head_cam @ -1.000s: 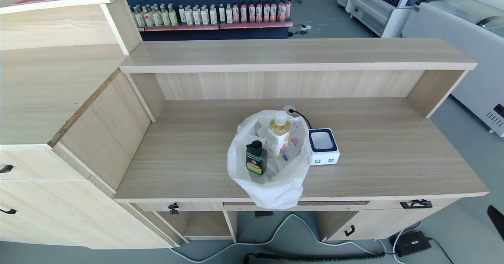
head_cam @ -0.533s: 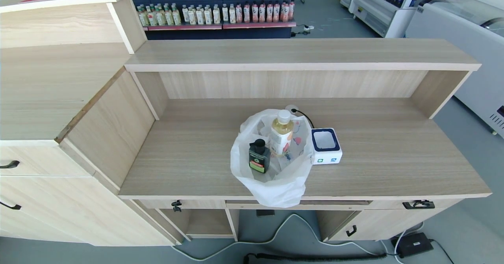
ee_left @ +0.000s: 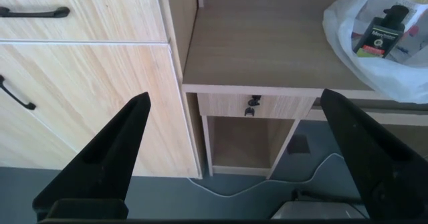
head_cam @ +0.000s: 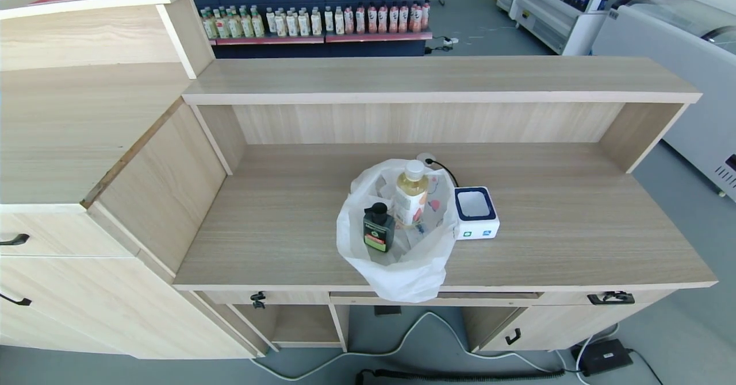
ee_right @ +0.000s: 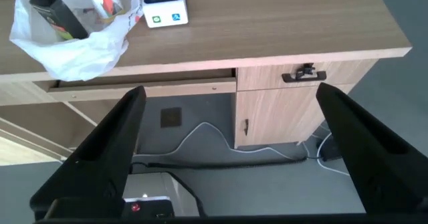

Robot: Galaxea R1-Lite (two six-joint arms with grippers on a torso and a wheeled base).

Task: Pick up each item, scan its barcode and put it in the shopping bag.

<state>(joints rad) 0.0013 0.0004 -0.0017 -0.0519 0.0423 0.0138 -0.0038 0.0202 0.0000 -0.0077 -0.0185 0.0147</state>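
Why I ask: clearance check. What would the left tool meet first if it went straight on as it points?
Likely the counter's front edge, by the drawer front, straight ahead of the open left tool; depth is unclear. The shopping bag sits aside.

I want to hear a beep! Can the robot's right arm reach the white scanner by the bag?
Probably yes. Its fingers hang open in front of the counter, and the scanner sits uncovered beside the shopping bag.
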